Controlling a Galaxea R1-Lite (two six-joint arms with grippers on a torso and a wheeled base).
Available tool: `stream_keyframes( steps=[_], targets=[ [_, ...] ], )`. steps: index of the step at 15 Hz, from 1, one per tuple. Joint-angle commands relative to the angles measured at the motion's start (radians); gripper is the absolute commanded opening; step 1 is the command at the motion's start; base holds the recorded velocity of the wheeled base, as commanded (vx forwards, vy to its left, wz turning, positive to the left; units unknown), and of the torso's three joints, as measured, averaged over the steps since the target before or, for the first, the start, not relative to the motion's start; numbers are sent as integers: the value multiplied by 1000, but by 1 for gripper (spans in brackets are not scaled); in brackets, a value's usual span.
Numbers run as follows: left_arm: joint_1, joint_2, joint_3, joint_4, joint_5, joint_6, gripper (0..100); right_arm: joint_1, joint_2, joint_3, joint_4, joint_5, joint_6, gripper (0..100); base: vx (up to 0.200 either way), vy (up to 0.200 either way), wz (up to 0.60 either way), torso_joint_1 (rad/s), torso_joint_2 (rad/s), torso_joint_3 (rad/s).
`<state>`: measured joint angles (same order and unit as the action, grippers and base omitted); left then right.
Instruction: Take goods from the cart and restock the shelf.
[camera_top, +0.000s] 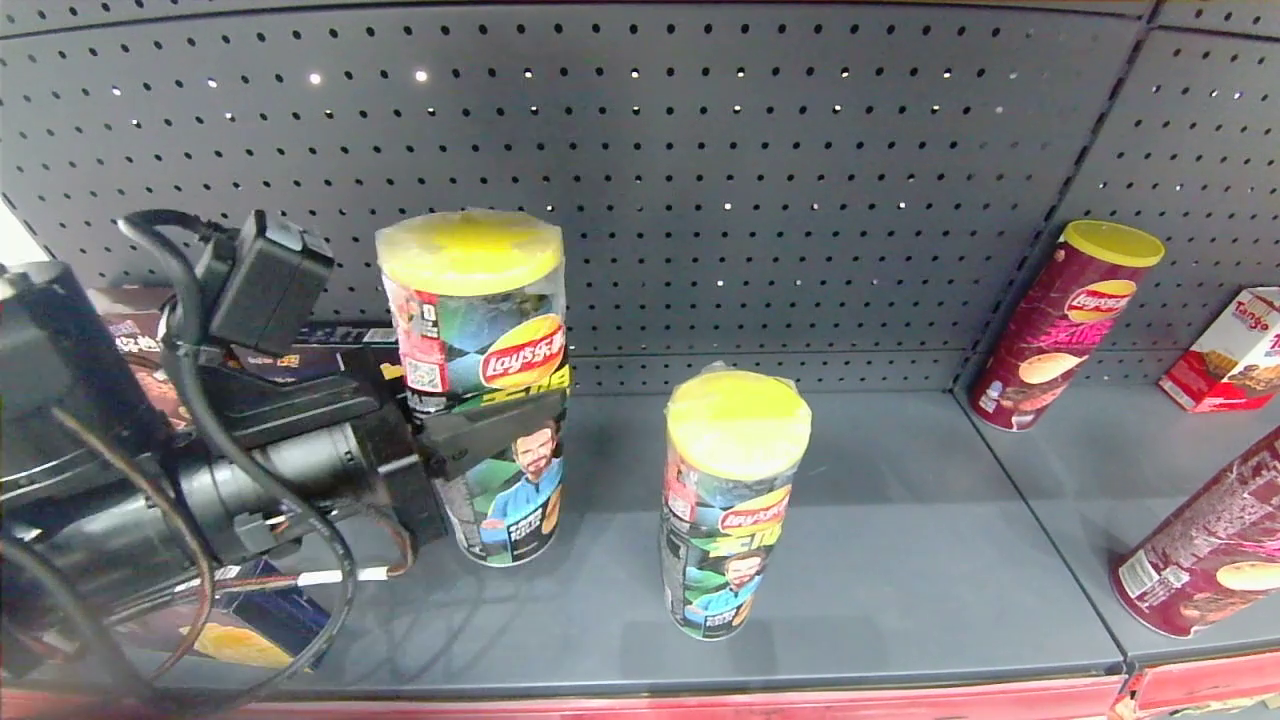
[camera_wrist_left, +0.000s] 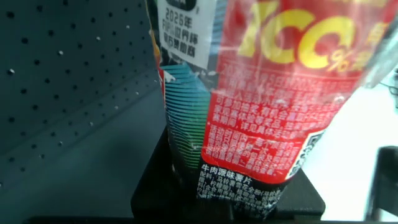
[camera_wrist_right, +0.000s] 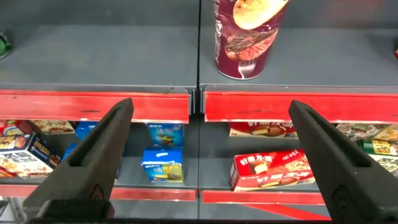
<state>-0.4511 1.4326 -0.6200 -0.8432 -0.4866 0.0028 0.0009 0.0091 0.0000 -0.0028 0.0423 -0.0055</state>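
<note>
A dark grey metal shelf (camera_top: 900, 560) backed by perforated pegboard (camera_top: 700, 200) runs across the aisle, with flat boxes (camera_top: 130, 330) stacked at its far left. The left arm comes in level from the left, and the left gripper (camera_top: 490, 440) is clamped around the middle of a can (camera_top: 475, 330). This can is an upright cylinder in glossy printed wrap with a yellow plastic lid, held at the shelf's left. A second can (camera_top: 735, 500) of the same kind stands free mid-shelf, nearer the front edge. In the right bay a maroon can (camera_top: 1060, 330) stands by the pegboard, a red box (camera_top: 1225, 350) beside it. A front maroon can (camera_top: 1210, 550) is near the edge. The right gripper (camera_wrist_right: 211, 104), its black fingers spread wide and empty, faces the red rails (camera_wrist_right: 143, 106) on the shelf fronts.
</note>
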Motion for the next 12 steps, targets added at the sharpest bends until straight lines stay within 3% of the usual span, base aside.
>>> stream_keyframes(
  steps=[1,3,5,7,12],
  targets=[
    [8,111,-33,-48,-10,-3,0,1,3,0,0,1,-1,100,0,0,0,0,0,0],
    [20,151,-47,-50,-4,-9,0,1,3,0,0,1,-1,100,0,0,0,0,0,0],
    [18,229,-86,-60,2,-61,0,1,3,0,0,1,-1,100,0,0,0,0,0,0],
    [32,269,-103,-65,-23,-67,0,1,3,0,0,1,-1,100,0,0,0,0,0,0],
    [31,454,-276,-140,-33,-69,0,1,3,0,0,1,-1,100,0,0,0,0,0,0]
  ],
)
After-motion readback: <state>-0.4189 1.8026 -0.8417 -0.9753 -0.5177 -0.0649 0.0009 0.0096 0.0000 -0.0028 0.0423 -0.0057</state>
